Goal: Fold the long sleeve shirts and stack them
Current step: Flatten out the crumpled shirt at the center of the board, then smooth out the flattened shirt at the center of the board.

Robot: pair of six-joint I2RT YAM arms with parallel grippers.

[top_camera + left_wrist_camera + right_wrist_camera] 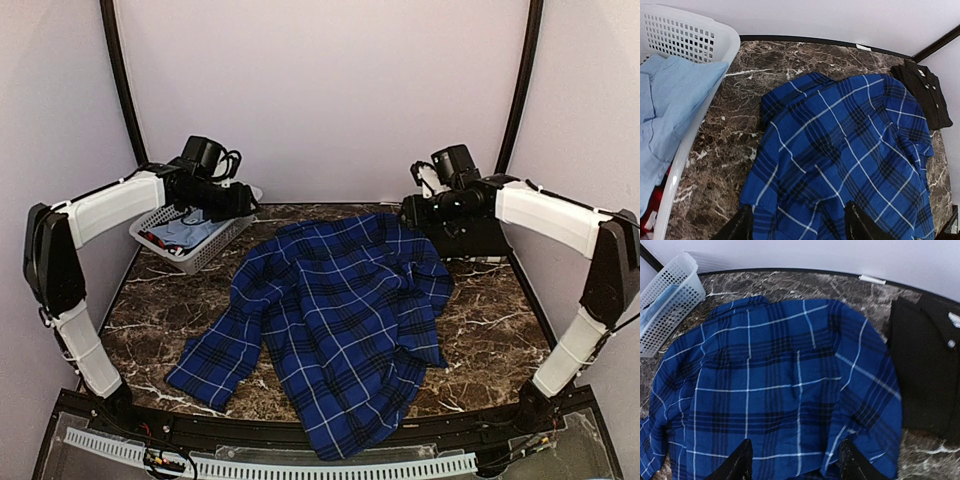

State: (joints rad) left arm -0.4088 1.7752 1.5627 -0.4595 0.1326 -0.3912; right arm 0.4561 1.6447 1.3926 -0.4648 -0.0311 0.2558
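Note:
A royal-blue-and-navy plaid long sleeve shirt (340, 310) lies spread and rumpled across the middle of the marble table, one sleeve trailing to the front left. A black shirt (470, 238) lies folded at the back right, under my right arm. My left gripper (238, 202) hangs above the plaid shirt's back left edge, and its fingers (737, 227) stand apart over the plaid shirt (850, 145) with nothing between them. My right gripper (414, 210) is raised over the back right edge. Its fingers (852, 462) are spread above the plaid shirt (775, 385), beside the black shirt (927, 375).
A white lattice basket (215, 250) stands at the back left with pale blue cloth (670, 100) and something red in it. The basket (670, 295) and the black shirt (925, 95) flank the plaid shirt. Walls close in the back and sides.

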